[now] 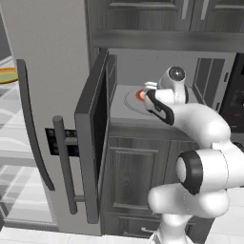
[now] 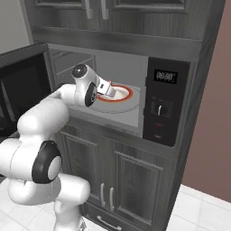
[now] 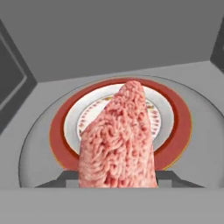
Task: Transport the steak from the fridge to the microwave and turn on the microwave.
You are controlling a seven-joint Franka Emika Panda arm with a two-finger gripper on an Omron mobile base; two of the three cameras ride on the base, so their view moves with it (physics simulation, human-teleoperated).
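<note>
Jaws [image 3: 118,183]: closed tight on the steak [image 3: 119,142].
Steak: held just above the red-ringed plate [image 3: 177,131] inside the microwave [image 2: 164,101].
Door [image 1: 93,143]: wide open.

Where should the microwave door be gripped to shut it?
By the grey bar handle on the door, from the fridge side: the door stands swung wide open, and the upright bar stands off its outer face, leaving room for the pincer.

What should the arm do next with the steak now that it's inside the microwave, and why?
Probably lower a little and open the gripper. The steak sits between the fingers, over the middle of the red-ringed plate inside the microwave, whose door stands open, so it looks ready to set down.
</note>
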